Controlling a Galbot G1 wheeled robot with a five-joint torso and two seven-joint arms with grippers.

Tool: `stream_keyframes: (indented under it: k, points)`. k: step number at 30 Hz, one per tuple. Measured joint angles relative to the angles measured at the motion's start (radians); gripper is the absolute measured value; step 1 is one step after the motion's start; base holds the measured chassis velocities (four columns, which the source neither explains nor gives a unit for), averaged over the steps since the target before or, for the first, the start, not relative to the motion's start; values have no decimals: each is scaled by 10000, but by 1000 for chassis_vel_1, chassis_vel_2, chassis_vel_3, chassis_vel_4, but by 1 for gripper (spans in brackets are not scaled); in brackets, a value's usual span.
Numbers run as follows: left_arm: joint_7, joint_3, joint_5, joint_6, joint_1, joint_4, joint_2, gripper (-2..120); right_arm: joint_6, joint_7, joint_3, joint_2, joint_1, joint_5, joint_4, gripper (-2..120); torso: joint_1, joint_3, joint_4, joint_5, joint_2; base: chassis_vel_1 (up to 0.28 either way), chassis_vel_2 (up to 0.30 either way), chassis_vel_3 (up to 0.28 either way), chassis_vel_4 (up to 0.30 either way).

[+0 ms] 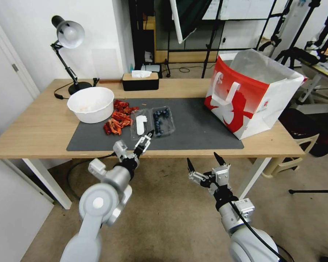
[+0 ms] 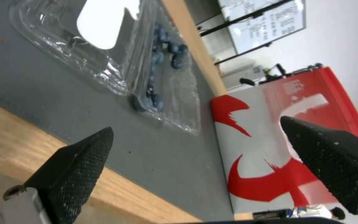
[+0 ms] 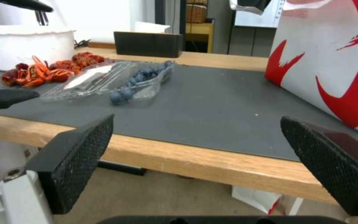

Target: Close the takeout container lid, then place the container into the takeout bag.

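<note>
The takeout container [image 1: 163, 121] lay open on the dark mat [image 1: 200, 127], near the middle of the table [image 1: 32, 131]. Its tray half held the blueberries, and the lid [image 1: 140, 123] with its white label was folded flat on the mat beside it, on the side toward the white bowl [image 1: 90, 103]. Our left gripper [image 1: 146, 140] hovered at the near edge of the mat, just short of the container, its fingers spread apart and holding nothing. Our right gripper [image 1: 204, 162] hung lower, out in front of the table edge and well apart from the box — its fingers were wide open and empty too.

We judged the step in hand to be the lid closing, not yet begun. To do it well we would get a fingertip under the lid's free edge, the one away from the hinge, and swing it over the berries without shoving the light tray along the mat. The plastic looked thin and springy, so a press along the rim would likely be needed to make it catch.

The takeout bag [image 1: 251, 98] stood upright and open at the right end of the mat. A pile of red crayfish [image 1: 118, 118] lay between the bowl and the lid. A desk lamp [image 1: 67, 54] and a dark tissue box [image 1: 140, 80] stood along the far edge, with stands and tripods in the room behind.
</note>
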Motion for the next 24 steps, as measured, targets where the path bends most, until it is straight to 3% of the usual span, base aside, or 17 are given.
stream_keyframes:
  k: [3,5,10,24]
  points:
    - [-770,72,-640,-193,-557,245,-4,100,-15,24,16,49,-15,-57,-24,100,-1,0,0,0,0,0,0,0,0]
    - [-823,79,-662,-216,-609,276,-6,100,-16,27,22,52,-18,-62,-29,100,-1,-1,0,1,0,0,0,0,0]
    - [-1688,203,-1002,-403,-1218,663,-124,100,-22,56,85,63,-89,-89,-64,100,-1,0,-1,0,0,0,0,0,0]
    - [-1865,416,-990,-538,-1883,1373,-290,100,-81,61,115,91,-34,-81,-130,100,0,-1,0,1,0,0,0,0,0]
